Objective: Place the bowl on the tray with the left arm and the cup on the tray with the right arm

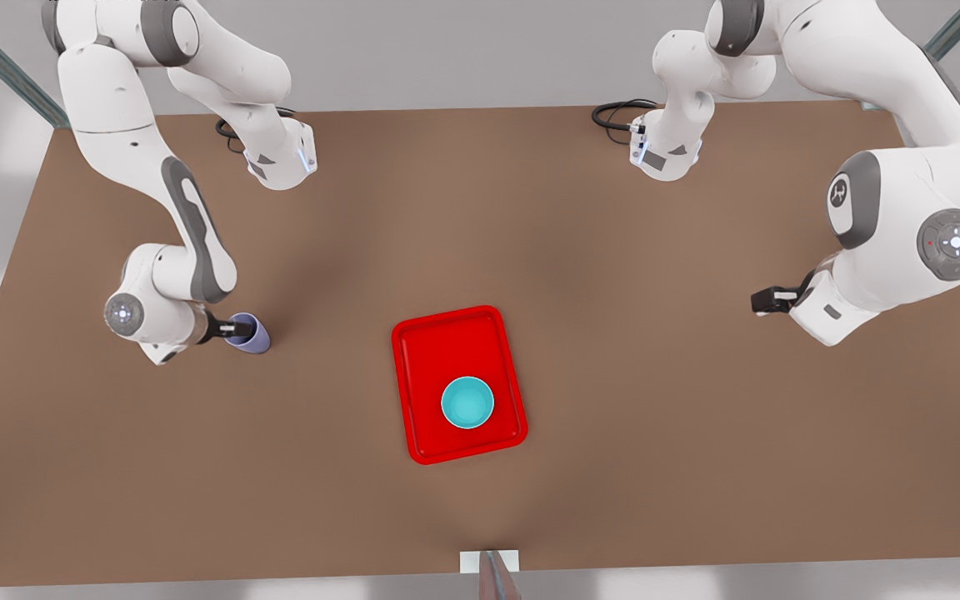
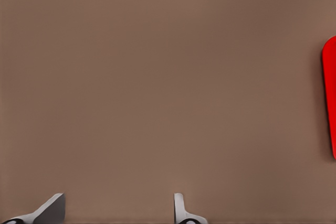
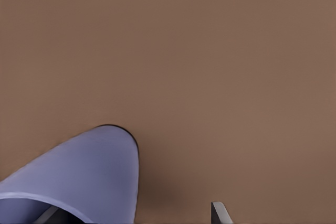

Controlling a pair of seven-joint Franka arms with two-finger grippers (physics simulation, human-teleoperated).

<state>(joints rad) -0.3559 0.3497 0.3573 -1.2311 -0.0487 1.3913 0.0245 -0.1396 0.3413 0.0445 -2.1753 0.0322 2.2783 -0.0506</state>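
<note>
Cup is the piece your next move turns on: it stands on the desk toward the front view's left edge, well apart from the tray, and the tray lies from it toward the front view's right and a little nearer the desk's near edge. You have the right gripper at the cup's rim already. In the right wrist view one finger stands outside the lavender wall with desk showing between them, and the other seems to sit inside the mouth, so the fingers straddle the wall but do not look pressed shut on it; whether they have a hold you cannot tell from these views.

Bowl already rests inside the tray, in the half nearer the desk's near edge, upright and apart from the rim. That leaves the far half of the tray bare, and that is where you should judge the cup's landing spot to avoid knocking the bowl.

Your left gripper hangs near the desk's right edge in the front view, well apart from the tray, its fingers spread with nothing between them; that arm waits.
</note>
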